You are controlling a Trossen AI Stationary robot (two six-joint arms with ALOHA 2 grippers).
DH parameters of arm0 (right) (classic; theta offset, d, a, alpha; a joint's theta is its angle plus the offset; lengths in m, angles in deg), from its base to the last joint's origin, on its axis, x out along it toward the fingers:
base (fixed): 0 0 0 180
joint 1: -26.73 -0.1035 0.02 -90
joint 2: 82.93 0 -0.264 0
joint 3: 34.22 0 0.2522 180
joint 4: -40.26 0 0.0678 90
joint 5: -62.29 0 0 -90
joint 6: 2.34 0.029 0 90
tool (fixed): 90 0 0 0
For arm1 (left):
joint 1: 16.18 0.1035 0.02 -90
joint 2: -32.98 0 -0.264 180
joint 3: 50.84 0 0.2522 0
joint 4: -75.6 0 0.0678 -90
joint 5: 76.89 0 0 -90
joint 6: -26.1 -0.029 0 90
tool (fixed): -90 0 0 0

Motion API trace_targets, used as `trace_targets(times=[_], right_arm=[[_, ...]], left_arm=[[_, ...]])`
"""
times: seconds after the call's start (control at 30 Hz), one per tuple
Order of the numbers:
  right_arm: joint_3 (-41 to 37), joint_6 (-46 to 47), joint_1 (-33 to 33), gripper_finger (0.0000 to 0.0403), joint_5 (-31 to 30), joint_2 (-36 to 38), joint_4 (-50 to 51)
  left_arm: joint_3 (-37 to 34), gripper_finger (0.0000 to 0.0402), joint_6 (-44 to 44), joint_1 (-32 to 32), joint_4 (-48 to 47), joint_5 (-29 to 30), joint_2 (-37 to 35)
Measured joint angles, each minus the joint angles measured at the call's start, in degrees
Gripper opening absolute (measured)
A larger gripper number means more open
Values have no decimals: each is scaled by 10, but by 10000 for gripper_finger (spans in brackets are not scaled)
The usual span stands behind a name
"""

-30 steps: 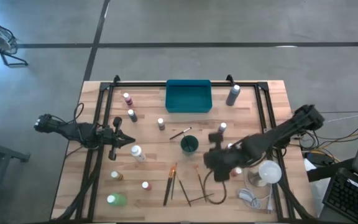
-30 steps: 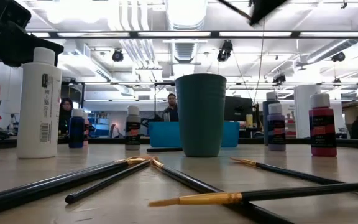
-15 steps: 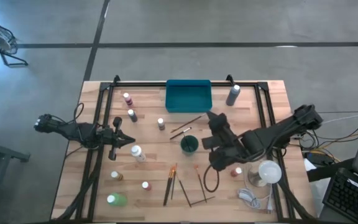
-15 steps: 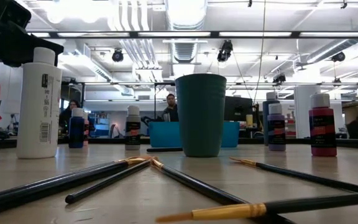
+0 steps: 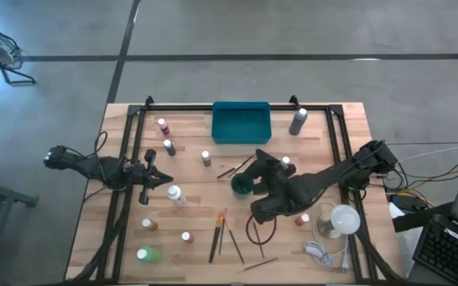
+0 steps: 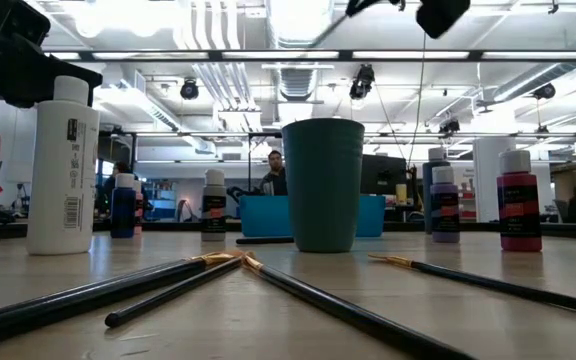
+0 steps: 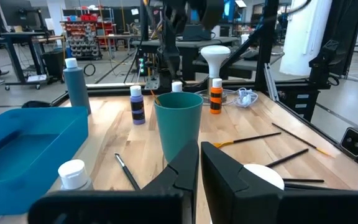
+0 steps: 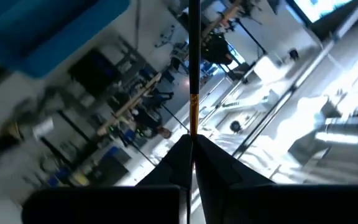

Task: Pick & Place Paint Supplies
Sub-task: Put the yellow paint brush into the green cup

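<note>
Since a second ago the right arm has swung from the near right of the counter (image 5: 348, 127) toward its middle, and the right pincer (image 5: 254, 161) now hangs above the dark green cup (image 5: 241, 185), closed on a thin paintbrush (image 5: 241, 164) that it has carried up from the counter. In the right wrist view the brush handle (image 8: 193, 68) runs straight out from between the two shut fingers. In the low view the yellow-ferruled brush that lay nearest the camera is gone, and the pincer shows at the top edge, high over the cup (image 6: 323, 185). The left pincer (image 7: 199, 171) waits at the left side of the counter, its fingers nearly together and holding nothing, just beside a white bottle (image 5: 175, 194). Several more paintbrushes (image 5: 217, 234) lie on the near part of the counter, apart from the cup. Small white-capped bottles (image 5: 168, 147) stand scattered to the left, and a taller grey bottle (image 5: 297, 121) stands just right of the teal tray (image 5: 241, 124) at the far edge.
</note>
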State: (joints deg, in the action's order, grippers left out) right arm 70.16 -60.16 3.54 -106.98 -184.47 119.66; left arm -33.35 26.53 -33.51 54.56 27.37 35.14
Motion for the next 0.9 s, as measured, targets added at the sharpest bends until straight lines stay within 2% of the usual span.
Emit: trace_targets(times=[0.13, 0.33, 0.9], right_arm=[[3, 6, 0, 8, -2, 1, 33], [9, 6, -1, 8, 16, 9, 36], [-1, 19, -24, 8, 18, 3, 48]], left_arm=[[0, 26, 0, 0, 0, 0, 0], [0, 26, 0, 0, 0, 0, 0], [0, 26, 0, 0, 0, 0, 0]])
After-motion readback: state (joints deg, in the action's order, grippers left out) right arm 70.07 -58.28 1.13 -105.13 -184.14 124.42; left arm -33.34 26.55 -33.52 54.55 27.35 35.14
